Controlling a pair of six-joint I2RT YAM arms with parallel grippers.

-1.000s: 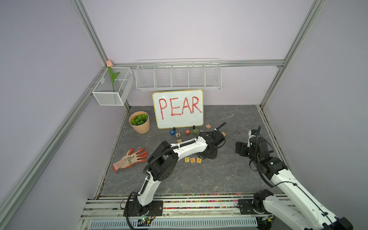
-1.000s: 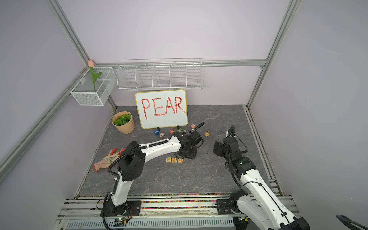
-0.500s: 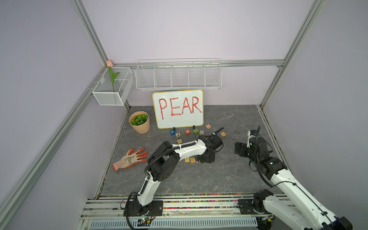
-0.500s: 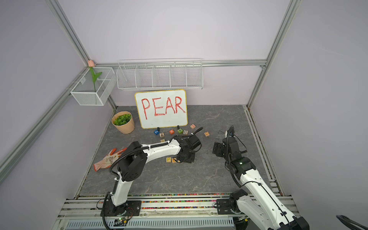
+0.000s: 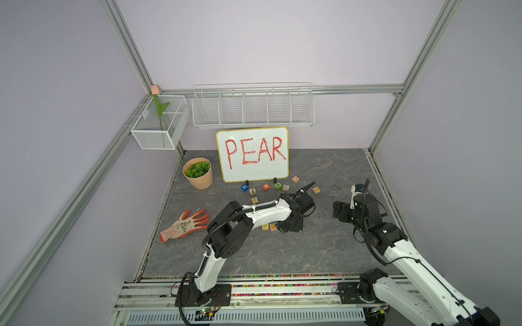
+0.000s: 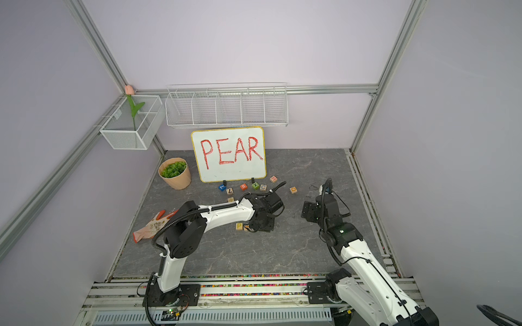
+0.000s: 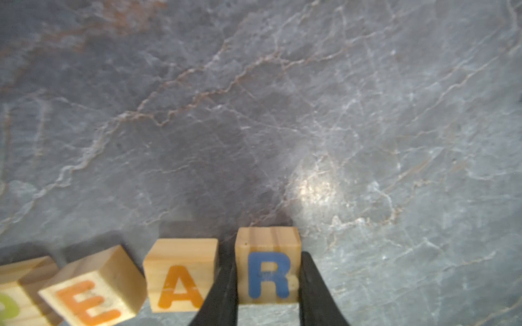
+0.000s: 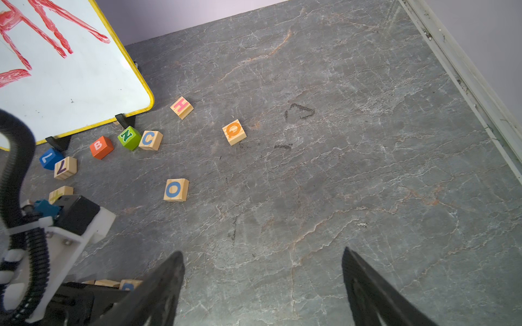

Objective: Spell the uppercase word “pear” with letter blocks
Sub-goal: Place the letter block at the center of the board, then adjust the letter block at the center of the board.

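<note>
4 letter blks (image 7: 180,273) in row; R blk (image 7: 268,254) in left end effector (image 7: 267,282) pinch, right end effector (image 8: 262,252) spread.

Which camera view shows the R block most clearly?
The left wrist view: the R block is close, letter legible, gripped by the left gripper. In both top views that gripper hides it; the right wrist view shows a sliver.

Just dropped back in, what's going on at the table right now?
The left gripper is shut on the R block, holding it at the end of a row next to the A block, with one finger in the gap between them. The E block sits skewed, and the P block starts the row. The right gripper hangs open and empty off to the side. The whiteboard reads PEAR.
</note>
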